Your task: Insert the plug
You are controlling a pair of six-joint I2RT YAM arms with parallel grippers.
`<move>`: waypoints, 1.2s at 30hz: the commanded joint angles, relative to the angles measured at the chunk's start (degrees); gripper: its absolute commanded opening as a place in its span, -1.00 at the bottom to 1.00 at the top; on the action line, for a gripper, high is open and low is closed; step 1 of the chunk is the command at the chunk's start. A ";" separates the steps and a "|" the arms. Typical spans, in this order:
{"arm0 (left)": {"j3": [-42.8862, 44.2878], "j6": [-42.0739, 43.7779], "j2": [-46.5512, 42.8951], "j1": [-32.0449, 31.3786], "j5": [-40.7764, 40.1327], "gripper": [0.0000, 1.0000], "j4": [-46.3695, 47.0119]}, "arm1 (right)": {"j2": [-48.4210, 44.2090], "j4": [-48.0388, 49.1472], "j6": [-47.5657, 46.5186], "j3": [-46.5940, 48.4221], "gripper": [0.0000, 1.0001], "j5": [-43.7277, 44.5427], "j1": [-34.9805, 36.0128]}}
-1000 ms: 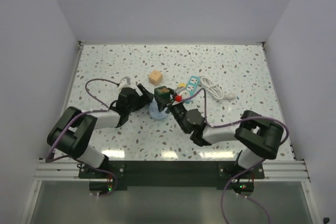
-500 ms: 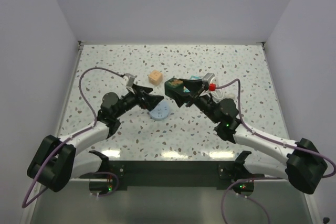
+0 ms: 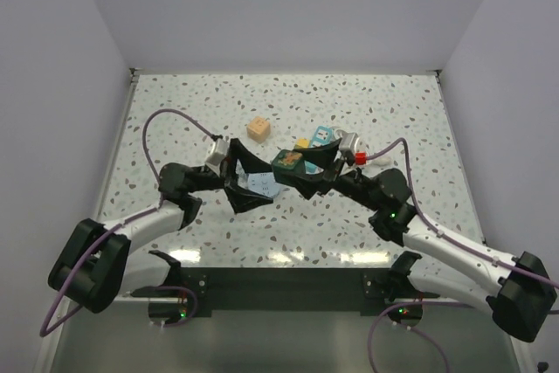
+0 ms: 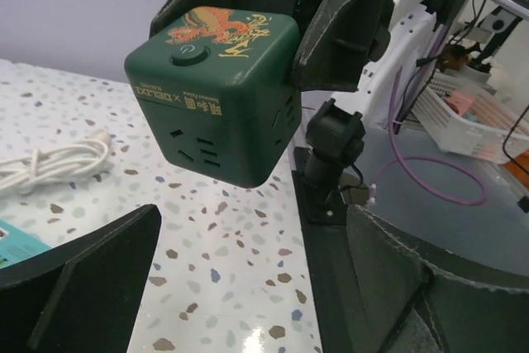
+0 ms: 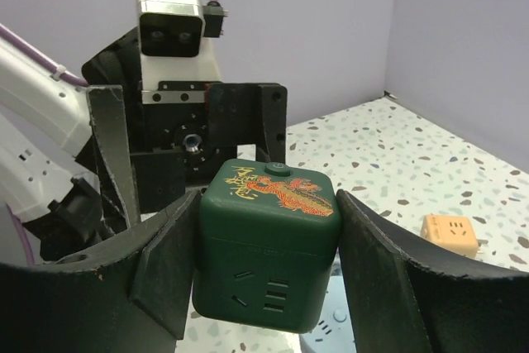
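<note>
My right gripper (image 3: pixel 292 166) is pinching the small dark green cube-shaped plug (image 3: pixel 286 159), one black finger pressed flat on each opposite side. In the right wrist view the plug (image 5: pixel 266 245) sits square between the fingers, its gold-and-orange printed face and round button upward and a slotted face toward the camera. It is held in the air above the middle of the table, not touching the surface.

My left gripper (image 3: pixel 253 178) is spread wide and holds nothing. It faces the plug from the left, with the plug just beyond its fingertips. The left wrist view shows the plug (image 4: pixel 216 97) above and between the two parted fingers (image 4: pixel 78 274). Both arms reach forward and inward, so the wrists point at each other.

Under the left gripper lies a pale blue round disc (image 3: pixel 264 185). On the speckled white terrazzo table (image 3: pixel 175 111) behind sit a tan-orange cube (image 3: pixel 257 128), a small yellow block (image 3: pixel 301 142) and a teal power strip (image 3: pixel 321 135). Plain pale walls close in three sides.

Half a second ago the plug was held farther back and the left gripper sat just behind where it is now. A second ago only the right gripper was at the plug, with the left low by the disc.
</note>
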 commanded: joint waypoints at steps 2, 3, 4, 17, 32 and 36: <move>2.85 -3.97 2.99 -1.20 4.09 1.00 14.34 | 0.82 3.15 2.26 0.48 -1.00 -5.81 -0.16; 3.29 -4.50 4.04 -1.46 3.65 1.00 14.96 | 1.08 4.54 2.70 0.22 -1.00 -6.77 -0.16; 3.73 -4.59 4.57 -1.46 3.21 1.00 15.14 | 1.34 4.73 2.97 0.30 -1.00 -7.04 -0.16; 7.95 -6.70 9.23 -3.92 1.80 0.94 19.62 | 1.96 5.88 4.55 -0.75 -1.00 -7.92 -0.25; 9.09 -8.64 14.06 -6.03 5.92 -1.00 29.21 | 1.00 -3.60 5.17 -0.84 -1.00 -3.62 -0.25; 11.20 -1.09 14.59 -5.95 10.85 -1.00 21.14 | -2.78 -14.58 3.68 0.04 -0.54 -0.72 -0.25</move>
